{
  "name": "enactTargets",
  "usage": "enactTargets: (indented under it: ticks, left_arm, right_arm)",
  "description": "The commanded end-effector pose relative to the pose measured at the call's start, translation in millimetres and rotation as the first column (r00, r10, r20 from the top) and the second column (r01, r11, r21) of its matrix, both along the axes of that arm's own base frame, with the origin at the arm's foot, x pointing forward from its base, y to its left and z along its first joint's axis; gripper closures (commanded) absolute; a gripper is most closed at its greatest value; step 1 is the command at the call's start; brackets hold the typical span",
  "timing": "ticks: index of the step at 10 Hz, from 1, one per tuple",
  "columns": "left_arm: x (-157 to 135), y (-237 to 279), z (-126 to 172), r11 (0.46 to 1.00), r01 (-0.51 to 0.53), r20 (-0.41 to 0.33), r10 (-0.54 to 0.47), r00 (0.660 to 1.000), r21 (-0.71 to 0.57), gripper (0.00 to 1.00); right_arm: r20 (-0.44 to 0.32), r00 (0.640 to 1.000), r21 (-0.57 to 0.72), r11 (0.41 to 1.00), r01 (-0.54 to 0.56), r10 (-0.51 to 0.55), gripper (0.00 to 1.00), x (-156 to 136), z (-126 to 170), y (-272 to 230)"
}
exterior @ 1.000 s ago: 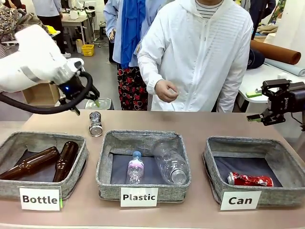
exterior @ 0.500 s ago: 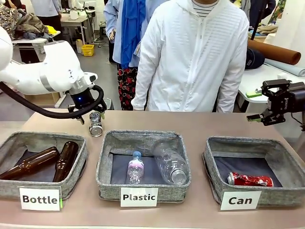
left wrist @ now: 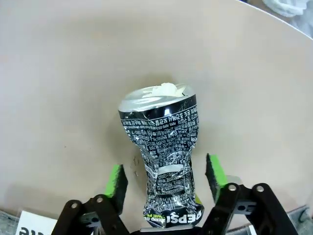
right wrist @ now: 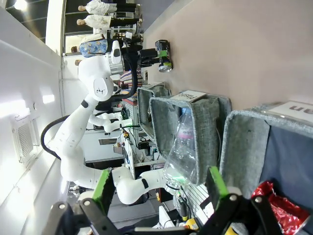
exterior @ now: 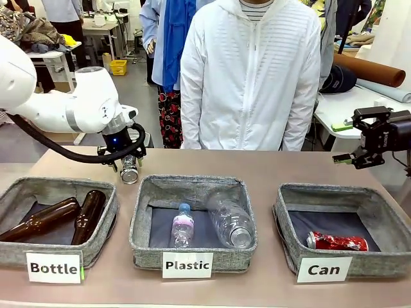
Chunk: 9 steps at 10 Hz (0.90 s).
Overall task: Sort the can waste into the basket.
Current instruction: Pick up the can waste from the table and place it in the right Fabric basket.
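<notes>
A dented silver can (exterior: 129, 168) with dark print lies on the table behind the baskets, left of middle. My left gripper (exterior: 128, 162) has come down over it. In the left wrist view the can (left wrist: 164, 156) sits between the green pads (left wrist: 117, 181), with a gap on each side, so the jaws stand open. A red can (exterior: 337, 242) lies in the grey "Can" basket (exterior: 288, 215) at the right. My right gripper (exterior: 341, 142) hovers open above the table's far right edge, with nothing between its fingers (right wrist: 102, 188); below it are the basket (right wrist: 244, 142) and red can (right wrist: 274, 200).
The "Bottle" basket (exterior: 109, 218) holds two brown bottles at the left. The "Plastic" basket (exterior: 140, 221) in the middle holds two clear bottles. A person in a white jacket (exterior: 250, 77) stands at the far side of the table.
My left arm has swung right and down until its fingers straddle the silver can. The person's hand has dropped out of sight. The right arm has not moved.
</notes>
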<state>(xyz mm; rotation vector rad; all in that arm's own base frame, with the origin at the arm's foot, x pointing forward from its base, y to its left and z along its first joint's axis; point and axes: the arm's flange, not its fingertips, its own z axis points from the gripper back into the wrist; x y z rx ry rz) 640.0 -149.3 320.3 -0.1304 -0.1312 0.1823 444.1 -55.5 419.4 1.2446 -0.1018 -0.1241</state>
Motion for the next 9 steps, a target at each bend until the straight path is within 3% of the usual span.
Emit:
enactTargets:
  ticks: [1, 2, 3, 9]
  left_arm:
    - [0.7, -1.5, 5.1, 0.999, -0.028, 0.031, 0.027, 0.999, 0.033, 1.00]
    - [2.6, -1.3, 5.2, 0.999, -0.031, 0.033, 0.030, 0.999, 0.043, 0.65]
    - [2.7, 0.0, 4.8, 0.998, -0.039, 0.031, 0.037, 0.999, 0.043, 1.00]
    - [1.7, 1.0, 10.6, 0.999, -0.038, 0.027, 0.037, 0.999, 0.036, 1.00]
  right_arm:
    - [0.019, 1.000, -0.003, 1.000, -0.017, 0.017, 0.00, 0.0, 1.1, -2.2]
    - [0.019, 1.000, -0.003, 1.000, -0.017, 0.017, 0.00, 0.0, 1.1, -2.2]
    - [0.019, 1.000, -0.003, 1.000, -0.017, 0.017, 0.00, 0.0, 1.1, -2.2]
    - [0.019, 1.000, -0.003, 1.000, -0.017, 0.017, 0.00, 0.0, 1.1, -2.2]
